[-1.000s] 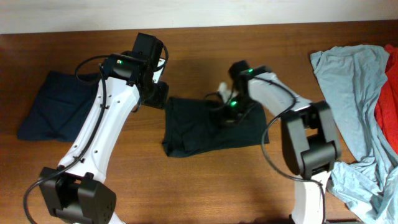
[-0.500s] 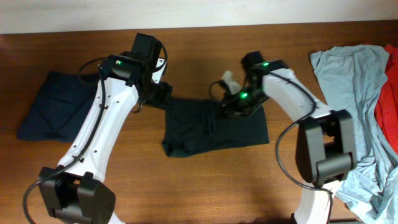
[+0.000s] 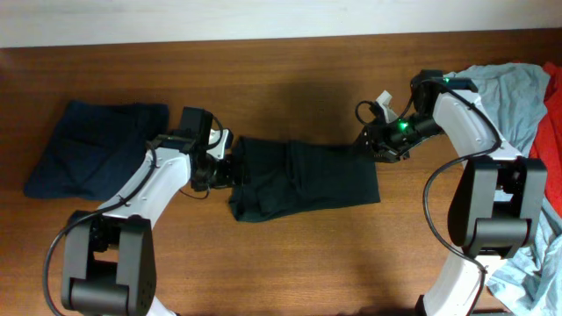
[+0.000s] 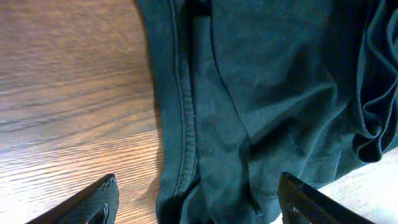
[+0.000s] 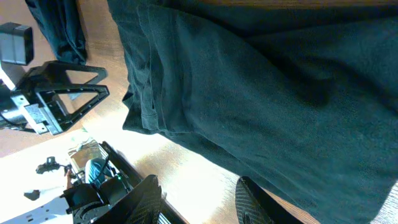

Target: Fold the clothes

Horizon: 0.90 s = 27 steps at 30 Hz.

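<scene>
The black T-shirt (image 3: pixel 303 180) lies mid-tabletop (image 3: pixel 299 79) as a folded strip. Its long axis runs left to right, and the right end sits slightly higher in the overhead view.

The left end effector (image 3: pixel 225 167) is moving down at the strip's left short end. Its jaws are spread wide and it's gripping nothing (in the wrist view the hem just runs down between the two fingertips).

The right end effector (image 3: pixel 367 145) sits at the upper right corner of the strip. Its jaws are also apart with no cloth pinched between them, as far as its own camera shows.

So each arm has one end of the long axis. For a fold that brings one end over the other, I'd guess either could lead. The left one looks better lined up, since it's square on the short edge rather than off at a corner.

The other stuff is well apart:
- a folded navy garment (image 3: pixel 97 149) at the far left
- a light-blue garment (image 3: pixel 492 105) heaped at the right edge
- a red garment (image 3: pixel 549 132) heaped next to it
</scene>
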Each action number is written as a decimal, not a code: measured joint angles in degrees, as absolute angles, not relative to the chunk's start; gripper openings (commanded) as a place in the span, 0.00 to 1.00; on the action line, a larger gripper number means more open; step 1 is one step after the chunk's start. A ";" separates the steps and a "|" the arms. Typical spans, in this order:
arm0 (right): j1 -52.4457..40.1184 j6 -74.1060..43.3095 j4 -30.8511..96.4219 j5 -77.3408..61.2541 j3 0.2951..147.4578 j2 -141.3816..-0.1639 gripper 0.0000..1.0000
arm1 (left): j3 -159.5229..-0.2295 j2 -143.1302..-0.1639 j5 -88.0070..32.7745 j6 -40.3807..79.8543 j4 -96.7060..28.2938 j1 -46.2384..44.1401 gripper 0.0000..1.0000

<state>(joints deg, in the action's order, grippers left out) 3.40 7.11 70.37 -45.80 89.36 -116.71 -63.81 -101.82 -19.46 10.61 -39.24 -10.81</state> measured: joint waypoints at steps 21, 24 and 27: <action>3.40 9.41 73.36 -45.82 89.36 -116.68 0.44 | -63.02 -112.81 -37.28 11.44 -33.71 -10.83 0.01; 3.40 9.50 73.52 -45.82 89.36 -116.68 0.44 | -63.33 -112.84 -36.80 11.40 -37.23 -10.20 0.01; 3.40 10.33 73.52 -45.82 89.36 -116.68 0.44 | -64.97 -112.73 -34.04 10.83 -43.75 -8.29 0.01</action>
